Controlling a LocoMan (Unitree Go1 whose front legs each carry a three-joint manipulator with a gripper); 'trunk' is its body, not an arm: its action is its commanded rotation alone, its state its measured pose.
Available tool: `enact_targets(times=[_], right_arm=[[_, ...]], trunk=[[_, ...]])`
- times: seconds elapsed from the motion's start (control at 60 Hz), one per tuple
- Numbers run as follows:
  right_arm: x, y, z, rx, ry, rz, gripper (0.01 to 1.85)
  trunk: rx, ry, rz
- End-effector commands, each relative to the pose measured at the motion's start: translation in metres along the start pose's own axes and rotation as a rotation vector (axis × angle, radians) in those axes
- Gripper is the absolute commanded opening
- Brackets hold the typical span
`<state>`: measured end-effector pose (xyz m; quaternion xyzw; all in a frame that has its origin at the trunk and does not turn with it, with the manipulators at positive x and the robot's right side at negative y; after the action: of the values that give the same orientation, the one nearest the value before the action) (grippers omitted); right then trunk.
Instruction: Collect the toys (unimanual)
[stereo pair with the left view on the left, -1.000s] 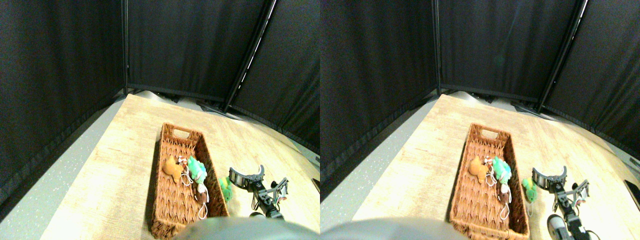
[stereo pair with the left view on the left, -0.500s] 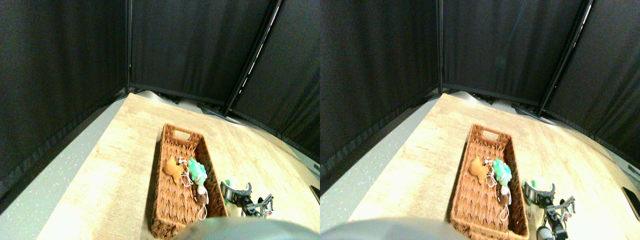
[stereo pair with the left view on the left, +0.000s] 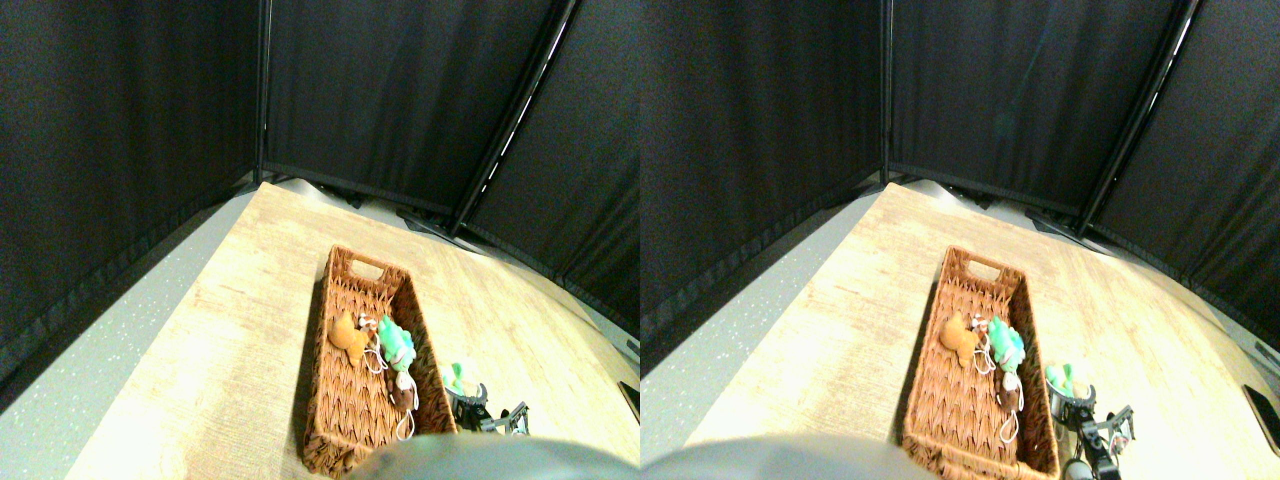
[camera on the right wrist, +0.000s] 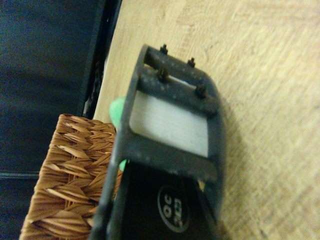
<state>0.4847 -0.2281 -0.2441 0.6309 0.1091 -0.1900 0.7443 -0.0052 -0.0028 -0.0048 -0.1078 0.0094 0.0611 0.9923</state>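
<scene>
Three toys lie in the wicker basket (stereo pair with the left view on the left: 340, 290): an orange one (stereo pair with the left view on the left: 347, 337), a teal-green one (stereo pair with the left view on the left: 396, 343) and a brown one (stereo pair with the left view on the left: 402, 392), with white string loops among them. A fourth, green toy (stereo pair with the left view on the left: 456, 374) lies on the table just outside the basket's right wall. My right gripper (stereo pair with the left view on the left: 466, 393) is right at this green toy, its jaws apart, its lower part cut off by the picture's bottom. In the wrist view the dark jaw frame fills the middle. Only a sliver of the green toy (camera on the right wrist: 116, 110) peeks out behind it, beside the basket's corner (camera on the right wrist: 70, 165).
The light wooden table (stereo pair with the left view on the left: 250, 300) ends at a grey floor strip (stereo pair with the left view on the left: 110, 330) on the left. Black curtain panels (stereo pair with the left view on the left: 380, 90) close off the back and sides. A small dark flat object (stereo pair with the left view on the left: 630, 395) lies at the table's right edge.
My gripper has come down and left from the open table to the green toy beside the basket. The view has shifted slightly. The toys in the basket have not moved.
</scene>
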Motion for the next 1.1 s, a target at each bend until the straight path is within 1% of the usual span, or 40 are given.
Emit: enact_targets(times=[0.017,0.05,0.067,0.1,0.117,0.133,0.15,0.167,0.183,0.2,0.233,0.267,0.333,0.383,0.417,0.483,0.517,0.55,0.567,0.6,0.65,0.683,0.733,0.767,0.8,0.833,0.85,0.883,0.9,0.95,0.983,1.0,1.05,1.1], right_arm=[[0.004,-0.001,-0.001,0.020,-0.014,-0.007,0.87],[0.005,-0.001,-0.001,0.025,-0.012,-0.009,0.85],[0.005,-0.001,-0.002,0.026,-0.017,-0.012,0.81],[0.006,0.000,-0.002,0.011,-0.034,-0.011,0.65],[0.006,0.000,-0.002,0.003,-0.037,-0.010,0.59],[0.006,0.000,-0.002,0.003,-0.037,-0.010,0.59],[0.006,0.002,-0.002,-0.016,-0.048,-0.005,0.47],[0.004,0.005,-0.002,-0.041,-0.097,-0.005,0.25],[0.004,0.005,-0.002,-0.041,-0.097,-0.005,0.25],[0.003,0.006,-0.002,-0.016,-0.140,-0.009,0.13],[0.003,0.008,-0.002,-0.011,-0.176,0.005,0.09],[0.003,0.011,0.000,-0.012,-0.202,0.017,0.10],[0.005,0.015,0.004,0.041,-0.204,0.033,0.06],[0.006,0.017,0.006,0.018,-0.204,0.043,0.06],[0.006,0.021,0.008,-0.014,-0.227,0.048,0.06],[0.006,0.024,0.009,-0.011,-0.232,0.056,0.06],[0.005,0.030,0.012,-0.006,-0.211,0.079,0.06],[0.005,0.032,0.012,-0.010,-0.205,0.081,0.06],[0.005,0.034,0.013,-0.039,-0.201,0.083,0.06],[0.006,0.039,0.015,-0.074,-0.162,0.111,0.06],[0.006,0.043,0.016,-0.080,-0.174,0.117,0.06],[0.007,0.047,0.018,-0.075,-0.165,0.136,0.06],[0.007,0.057,0.019,-0.098,-0.151,0.177,0.06],[0.007,0.062,0.019,-0.121,-0.144,0.194,0.06],[0.006,0.065,0.019,-0.121,-0.146,0.195,0.06],[0.005,0.073,0.018,-0.130,-0.153,0.201,0.06],[0.004,0.078,0.018,-0.150,-0.150,0.213,0.06],[0.002,0.085,0.016,-0.169,-0.140,0.236,0.06],[0.002,0.089,0.016,-0.166,-0.131,0.247,0.06],[-0.001,0.099,0.013,-0.192,-0.127,0.261,0.06],[-0.002,0.101,0.012,-0.193,-0.124,0.261,0.06],[-0.003,0.105,0.011,-0.194,-0.114,0.264,0.06],[-0.004,0.113,0.006,-0.211,-0.105,0.278,0.06],[-0.004,0.118,0.003,-0.219,-0.093,0.288,0.06]], trunk=[[-0.016,0.028,0.027],[-0.016,0.028,0.027],[-0.016,0.028,0.027],[-0.017,0.025,0.027],[-0.016,0.025,0.026],[-0.016,0.026,0.025],[-0.016,0.026,0.025],[-0.015,0.025,0.024],[-0.015,0.025,0.024],[-0.015,0.023,0.023],[-0.015,0.023,0.023],[-0.014,0.022,0.023],[-0.012,0.021,0.022],[-0.013,0.021,0.021],[-0.011,0.021,0.019],[-0.009,0.020,0.017],[-0.006,0.019,0.016],[-0.004,0.018,0.015],[-0.004,0.018,0.015],[-0.003,0.018,0.013],[0.000,0.018,0.011],[0.000,0.018,0.011],[0.001,0.015,0.008],[0.002,0.016,0.008],[0.001,0.016,0.008],[0.002,0.014,0.008],[0.001,0.011,0.008],[0.001,0.011,0.008],[0.001,0.007,0.008],[-0.001,0.006,0.008],[-0.001,0.006,0.008],[-0.004,0.002,0.010],[-0.004,0.002,0.010],[-0.011,-0.005,0.018]])
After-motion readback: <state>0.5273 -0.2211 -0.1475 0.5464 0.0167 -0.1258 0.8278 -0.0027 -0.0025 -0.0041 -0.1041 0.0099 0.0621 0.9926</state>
